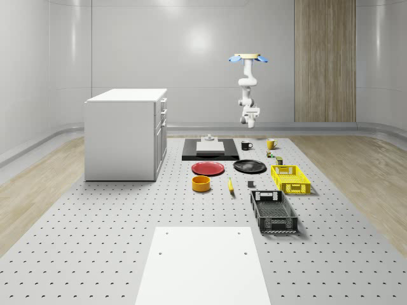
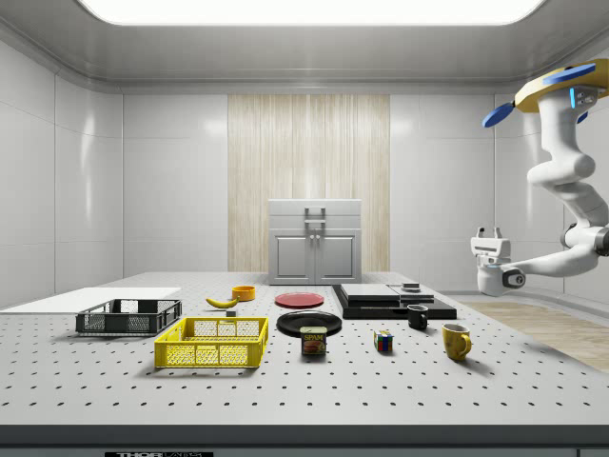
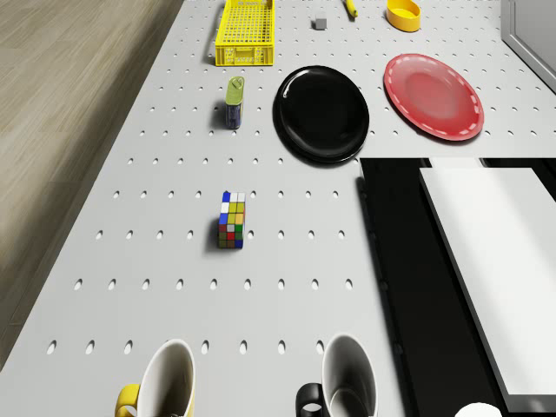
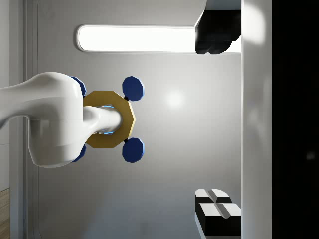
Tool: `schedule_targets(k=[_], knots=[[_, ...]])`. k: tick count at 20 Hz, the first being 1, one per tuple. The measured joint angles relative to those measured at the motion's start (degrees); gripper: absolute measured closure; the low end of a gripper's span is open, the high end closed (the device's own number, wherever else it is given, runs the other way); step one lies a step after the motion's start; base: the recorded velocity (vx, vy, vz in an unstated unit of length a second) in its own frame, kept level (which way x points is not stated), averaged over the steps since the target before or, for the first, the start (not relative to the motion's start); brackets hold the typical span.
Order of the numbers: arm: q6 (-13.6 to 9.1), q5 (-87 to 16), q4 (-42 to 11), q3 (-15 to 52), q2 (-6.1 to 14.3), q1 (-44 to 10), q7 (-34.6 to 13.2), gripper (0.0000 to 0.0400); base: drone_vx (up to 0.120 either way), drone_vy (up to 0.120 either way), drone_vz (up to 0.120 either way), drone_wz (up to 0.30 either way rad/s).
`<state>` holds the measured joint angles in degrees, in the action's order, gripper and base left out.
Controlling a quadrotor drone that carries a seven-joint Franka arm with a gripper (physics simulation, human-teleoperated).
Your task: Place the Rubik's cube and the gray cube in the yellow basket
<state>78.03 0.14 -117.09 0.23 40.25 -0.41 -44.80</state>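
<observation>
The Rubik's cube (image 3: 232, 221) (image 2: 383, 341) stands on the perforated table (image 1: 114, 254), near the two mugs at the far end. A small gray cube (image 3: 320, 23) (image 1: 250, 185) lies beside the yellow basket (image 3: 246, 33) (image 1: 290, 178) (image 2: 213, 343), which is empty. The drone (image 1: 248, 58) (image 2: 561, 90) hovers high just beyond the table's far end, past the mugs. Its arm hangs down and folds back, so my gripper (image 2: 491, 231) (image 1: 250, 118) (image 4: 214, 122) points up at the ceiling, well above the table. The fingers (image 4: 215, 209) are spread wide and hold nothing.
A yellow mug (image 3: 165, 382) and a black mug (image 3: 343, 382) stand near the Rubik's cube. A can (image 3: 234, 101), black plate (image 3: 321, 113), red plate (image 3: 433, 95), yellow bowl (image 3: 404, 12), black tray (image 1: 210, 151), black basket (image 1: 273, 211) and white cabinet (image 1: 124, 133) share the table.
</observation>
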Motion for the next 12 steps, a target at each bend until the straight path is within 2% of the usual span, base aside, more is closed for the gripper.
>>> schedule_targets(k=[12], knots=[[0.37, -0.03, -0.09, 0.08, 0.25, -0.08, 0.03, 0.0, 0.12, 0.12, 0.0, 0.0]])
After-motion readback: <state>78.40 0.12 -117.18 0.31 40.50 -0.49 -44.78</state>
